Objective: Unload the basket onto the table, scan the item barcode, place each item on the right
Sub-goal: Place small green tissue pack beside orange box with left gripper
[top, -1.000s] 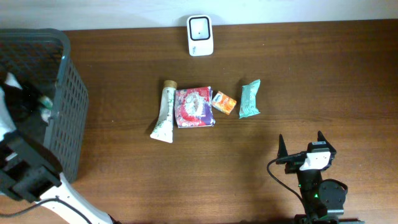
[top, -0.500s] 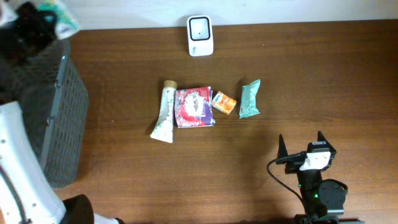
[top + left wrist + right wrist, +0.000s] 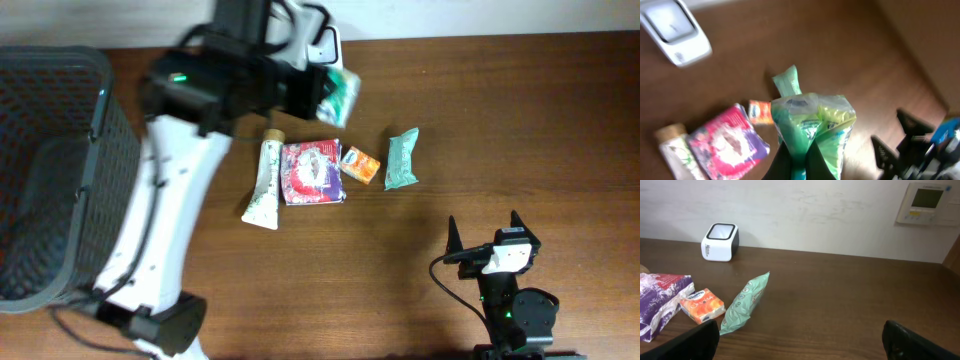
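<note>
While your left claw (image 3: 801,159) grips the green packet (image 3: 812,120) near the scanner (image 3: 675,31), your right claw (image 3: 485,235) rests wide open.

There was one basket (image 3: 115,180), one scanner (image 3: 720,241), one tube (image 3: 265,185), one red packet (image 3: 312,172) and one orange box (image 3: 360,165). Green packs numbered two: a mint pack (image 3: 402,160) and a bright pack (image 3: 812,125). That made five small goods in all. Two arms showed: a left arm (image 3: 175,220) and a right arm (image 3: 510,300). One wall panel (image 3: 926,202) was in view.
</note>
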You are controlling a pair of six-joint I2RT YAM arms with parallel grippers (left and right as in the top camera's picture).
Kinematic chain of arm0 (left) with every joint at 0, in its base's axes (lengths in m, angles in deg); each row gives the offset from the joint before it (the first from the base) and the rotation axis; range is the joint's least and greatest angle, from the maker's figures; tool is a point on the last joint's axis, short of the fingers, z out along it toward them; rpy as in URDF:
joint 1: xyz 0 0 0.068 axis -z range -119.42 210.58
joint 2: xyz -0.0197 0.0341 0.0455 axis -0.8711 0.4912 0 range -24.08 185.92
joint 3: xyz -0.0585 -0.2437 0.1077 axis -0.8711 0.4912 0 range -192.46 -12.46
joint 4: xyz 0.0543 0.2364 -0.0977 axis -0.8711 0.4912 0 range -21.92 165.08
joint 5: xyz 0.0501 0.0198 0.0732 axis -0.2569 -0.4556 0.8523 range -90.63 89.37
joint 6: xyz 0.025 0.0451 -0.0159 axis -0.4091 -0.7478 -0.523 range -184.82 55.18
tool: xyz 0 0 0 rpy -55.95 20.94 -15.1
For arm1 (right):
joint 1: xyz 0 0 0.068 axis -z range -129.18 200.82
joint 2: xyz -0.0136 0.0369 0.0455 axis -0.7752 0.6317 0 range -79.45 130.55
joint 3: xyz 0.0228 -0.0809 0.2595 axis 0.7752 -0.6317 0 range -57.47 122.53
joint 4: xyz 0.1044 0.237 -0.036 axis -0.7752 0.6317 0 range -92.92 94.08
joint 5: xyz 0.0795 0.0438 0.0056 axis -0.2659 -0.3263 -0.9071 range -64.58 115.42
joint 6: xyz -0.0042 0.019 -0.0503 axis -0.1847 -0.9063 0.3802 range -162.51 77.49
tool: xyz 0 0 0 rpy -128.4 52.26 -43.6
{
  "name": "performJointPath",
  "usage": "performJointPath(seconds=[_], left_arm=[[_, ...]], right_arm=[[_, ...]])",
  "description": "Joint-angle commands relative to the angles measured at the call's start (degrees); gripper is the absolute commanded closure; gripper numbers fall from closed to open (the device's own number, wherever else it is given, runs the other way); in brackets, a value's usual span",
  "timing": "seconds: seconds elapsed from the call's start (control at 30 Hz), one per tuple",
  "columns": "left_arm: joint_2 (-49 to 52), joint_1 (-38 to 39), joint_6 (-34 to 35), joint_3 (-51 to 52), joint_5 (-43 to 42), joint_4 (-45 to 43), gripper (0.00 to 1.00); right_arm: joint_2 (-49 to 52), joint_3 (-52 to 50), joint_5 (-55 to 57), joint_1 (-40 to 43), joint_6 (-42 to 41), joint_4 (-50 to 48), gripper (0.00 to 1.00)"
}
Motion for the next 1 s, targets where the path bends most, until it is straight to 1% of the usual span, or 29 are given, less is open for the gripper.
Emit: performJointPath(seconds=[0.0, 0.13, 0.2, 0.27, 0.4, 0.47, 0.5, 0.63, 0.67, 0.73, 0.77, 0.9, 0.93, 0.97], left_arm=[[5.60, 3.80, -3.02, 0.20, 3.23, 2.73, 1.00], [15.43, 7.78, -1.05, 0.20, 3.39, 4.96, 1.00], [17.88, 8.07, 0.92, 0.20, 3.41, 5.20, 1.00], [20.02, 8.63, 1.25, 0.20, 3.43, 5.11, 1.00], [21.62, 9.18, 1.27, 0.20, 3.87, 3.56, 1.00], [22.53, 9.18, 1.29, 0.20, 6.99, 2.67, 1.00], [23.08, 9.18, 1.29, 0.20, 7.10, 2.16, 1.00], [24.57, 9.22, 1.31, 0.20, 7.56, -1.77, 1.00], [24.57, 9.25, 2.40, 0.20, 9.81, -2.84, 1.00], [24.63, 9.29, 9.75, 0.20, 17.53, -4.07, 1.00], [24.74, 9.29, 12.35, 0.20, 20.26, -4.87, 1.00], [27.19, 9.29, 13.31, 0.20, 21.66, -10.80, 1.00], [28.35, 9.40, 14.80, 0.20, 21.66, -12.37, 1.00], [29.75, 9.53, 18.51, 0.20, 21.66, -13.81, 1.00]], right_arm=[[-0.37, -0.46, 0.46, -0.31, -0.66, 0.13, 0.01], [-0.37, -0.46, 0.48, -0.31, -0.66, 0.15, 0.01], [-0.37, -0.46, 0.48, -0.31, -0.66, 0.13, 0.01], [-0.37, -0.46, 0.48, -0.31, -0.66, 0.15, 0.01], [-0.37, -0.46, 0.48, -0.31, -0.66, 0.15, 0.01], [-0.37, -0.46, 0.48, -0.31, -0.66, 0.15, 0.01], [-0.37, -0.46, 0.48, -0.31, -0.66, 0.13, 0.01], [-0.37, -0.46, 0.48, -0.31, -0.66, 0.13, 0.01], [-0.37, -0.46, 0.48, -0.31, -0.66, 0.13, 0.01], [-0.37, -0.46, 0.48, -0.31, -0.66, 0.13, 0.01], [-0.37, -0.46, 0.48, -0.31, -0.66, 0.13, 0.01], [-0.37, -0.46, 0.48, -0.31, -0.66, 0.15, 0.01], [-0.37, -0.46, 0.46, -0.31, -0.66, 0.15, 0.01], [-0.37, -0.46, 0.48, -0.31, -0.66, 0.15, 0.01]])
